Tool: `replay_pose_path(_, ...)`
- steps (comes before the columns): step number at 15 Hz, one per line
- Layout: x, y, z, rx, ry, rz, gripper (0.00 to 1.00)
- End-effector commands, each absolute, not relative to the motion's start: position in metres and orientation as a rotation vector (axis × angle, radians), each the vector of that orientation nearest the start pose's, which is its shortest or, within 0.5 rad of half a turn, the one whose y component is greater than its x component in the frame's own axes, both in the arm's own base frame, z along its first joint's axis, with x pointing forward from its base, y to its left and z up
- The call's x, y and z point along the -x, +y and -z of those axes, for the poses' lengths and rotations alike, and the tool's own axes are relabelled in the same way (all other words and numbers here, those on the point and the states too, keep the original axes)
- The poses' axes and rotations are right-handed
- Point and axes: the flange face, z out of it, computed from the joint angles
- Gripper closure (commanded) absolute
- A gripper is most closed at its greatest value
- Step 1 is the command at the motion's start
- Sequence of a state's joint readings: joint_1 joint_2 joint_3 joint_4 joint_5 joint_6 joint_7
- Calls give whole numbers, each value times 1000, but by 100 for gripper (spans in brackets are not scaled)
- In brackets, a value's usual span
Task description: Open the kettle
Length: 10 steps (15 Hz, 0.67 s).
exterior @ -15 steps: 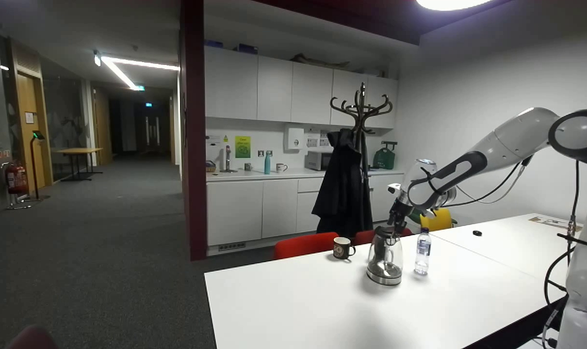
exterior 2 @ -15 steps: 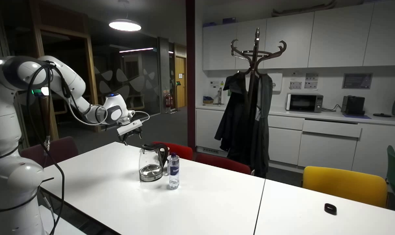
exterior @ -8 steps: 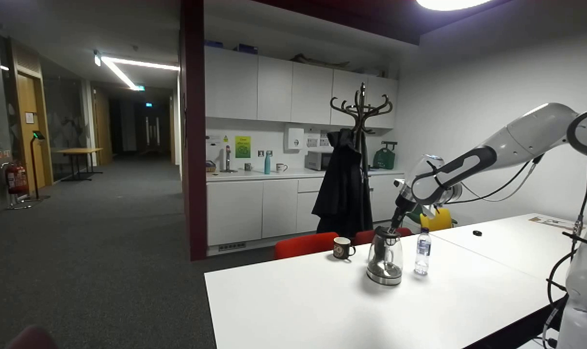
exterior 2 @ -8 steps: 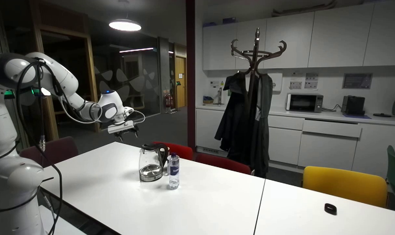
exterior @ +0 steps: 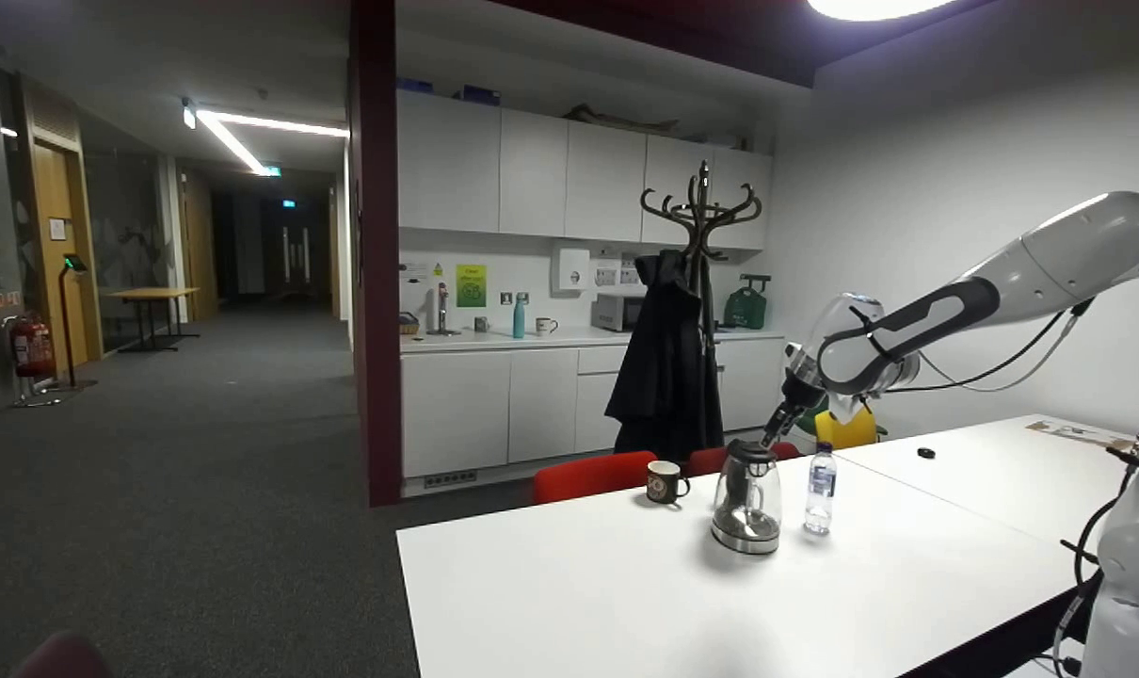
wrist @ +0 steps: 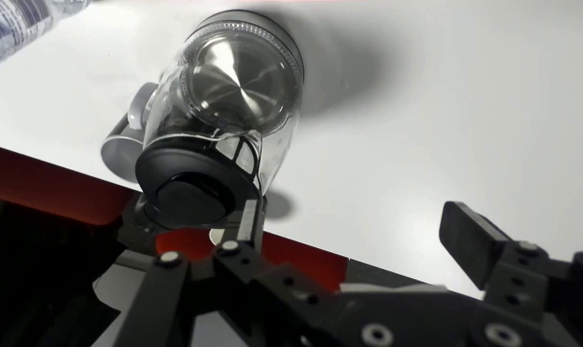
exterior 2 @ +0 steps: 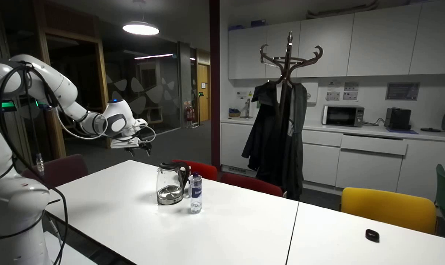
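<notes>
The glass kettle (exterior 2: 167, 184), topped by a black handle (exterior 2: 181, 168), is stood upright on the white table (exterior 2: 237, 221), near a plastic water bottle (exterior 2: 196, 197). In an exterior view the gripper (exterior 2: 140, 154) is seen in the air, apart from the kettle; in the wrist view its fingers (wrist: 470, 241) are shown spread wide, with nothing held between them.

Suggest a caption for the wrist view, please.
Open pincer near a glass kettle on a white table, bottle at upper left.
</notes>
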<state>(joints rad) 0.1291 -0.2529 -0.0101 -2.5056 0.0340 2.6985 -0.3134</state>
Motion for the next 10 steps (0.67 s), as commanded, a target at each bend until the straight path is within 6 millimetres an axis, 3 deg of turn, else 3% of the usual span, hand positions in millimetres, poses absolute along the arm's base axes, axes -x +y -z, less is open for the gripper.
replay_pose_path(1, -445, 50, -433, 3021, -536, 598, 0)
replay_pose_path(7, -418, 44, -448, 2976, -508, 358, 0)
replay_pose_path(8, -432, 48, -440, 3007, -509, 364, 0)
replay_pose_path(10, -428, 46, -446, 3002, -502, 359, 0)
